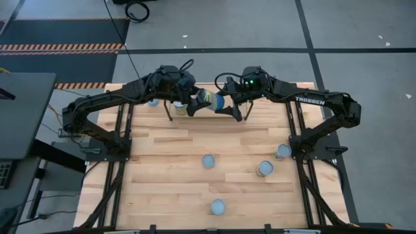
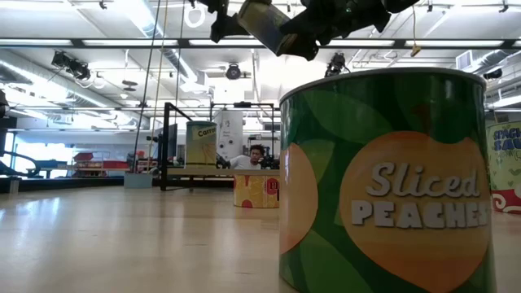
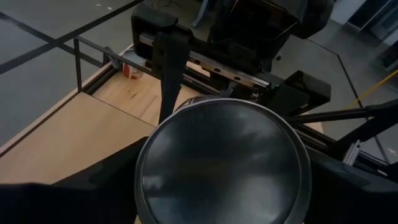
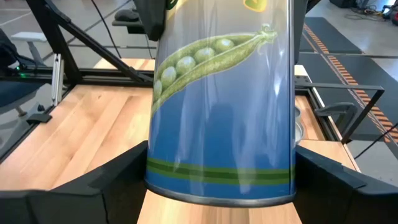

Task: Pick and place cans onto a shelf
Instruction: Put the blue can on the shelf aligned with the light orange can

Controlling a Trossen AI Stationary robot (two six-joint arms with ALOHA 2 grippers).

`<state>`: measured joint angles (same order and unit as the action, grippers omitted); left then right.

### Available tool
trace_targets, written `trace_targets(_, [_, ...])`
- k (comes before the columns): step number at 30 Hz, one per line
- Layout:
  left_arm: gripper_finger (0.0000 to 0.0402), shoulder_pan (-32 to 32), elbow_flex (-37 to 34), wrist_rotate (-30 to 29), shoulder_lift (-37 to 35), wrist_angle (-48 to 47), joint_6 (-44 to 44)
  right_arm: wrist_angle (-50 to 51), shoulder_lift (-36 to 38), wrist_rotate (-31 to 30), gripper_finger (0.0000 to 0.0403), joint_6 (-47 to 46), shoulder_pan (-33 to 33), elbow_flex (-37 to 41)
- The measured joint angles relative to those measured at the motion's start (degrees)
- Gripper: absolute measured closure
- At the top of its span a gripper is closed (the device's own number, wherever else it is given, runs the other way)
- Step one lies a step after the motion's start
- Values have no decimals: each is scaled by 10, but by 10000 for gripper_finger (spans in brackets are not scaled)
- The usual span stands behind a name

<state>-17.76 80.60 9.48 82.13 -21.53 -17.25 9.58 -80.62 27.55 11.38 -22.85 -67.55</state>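
Observation:
A can with a blue pea label (image 1: 211, 99) hangs tilted in the air above the table's far middle, between both grippers. My left gripper (image 1: 195, 105) is shut on it from the left, my right gripper (image 1: 229, 107) from the right. The can's silvery round end (image 3: 224, 162) fills the left wrist view; its pea picture (image 4: 217, 56) fills the right wrist view. The black wire shelf (image 3: 93, 56) stands at the far edge below the arms, which mostly hide it. Two cans stand at the shelf's left end. My left gripper holds the pea can by its sides near the silvery end (image 3: 149, 149), one finger on each side, the fingers lying along the can. The can is lifted clear and tilted. My right gripper pinches the can's sides near its other rim (image 4: 155, 174) between its two fingers (image 4: 112, 174). The fingers lie across the can, which is clear of the table.
Several more cans stand on the table: one in the middle (image 1: 208, 160), two at the right (image 1: 264, 169) (image 1: 283, 151), one near the front edge (image 1: 218, 207). The front one, a green peaches can (image 2: 391, 179), blocks much of the low view. The table's near left part is bare wood.

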Motion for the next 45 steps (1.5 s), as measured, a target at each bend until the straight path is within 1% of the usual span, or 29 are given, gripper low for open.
trace_targets(3, [95,0,0,-3,0,-1,4,3,0,-2,74,9,3,0])
trace_targets(7, [95,0,0,-2,0,-2,9,1,0,-17,63,13,10,0])
trace_targets(10, [95,-2,3,0,0,-13,13,0,4,-48,38,22,12,0])
trace_targets(12, [95,-16,22,4,0,-61,17,10,15,-54,18,24,10,0])
trace_targets(14, [95,-35,47,11,0,-102,28,26,31,-55,9,24,3,0])
trace_targets(18, [95,-85,90,23,0,-170,64,69,61,-56,14,25,-10,0])
trace_targets(21, [95,-133,128,40,11,-236,113,88,84,-56,14,25,-18,0])
trace_targets(24, [95,-188,176,57,51,-329,186,93,96,-56,12,24,-21,0])
trace_targets(25, [95,-202,197,59,69,-345,211,94,97,-59,12,23,-22,0])
trace_targets(28, [95,-246,262,63,121,-399,293,94,95,-95,13,18,-23,0])
trace_targets(32, [95,-279,331,51,204,-446,389,90,88,-146,15,-4,-25,0])
trace_targets(34, [95,-287,355,44,238,-448,421,90,86,-161,15,-12,-28,0])
trace_targets(36, [95,-290,367,37,262,-446,450,91,85,-174,15,-16,-28,0])
trace_targets(39, [95,-287,372,6,296,-447,497,89,85,-192,15,-23,-29,0])
trace_targets(45, [95,-269,371,-79,341,-475,588,90,85,-194,15,-27,-32,0])
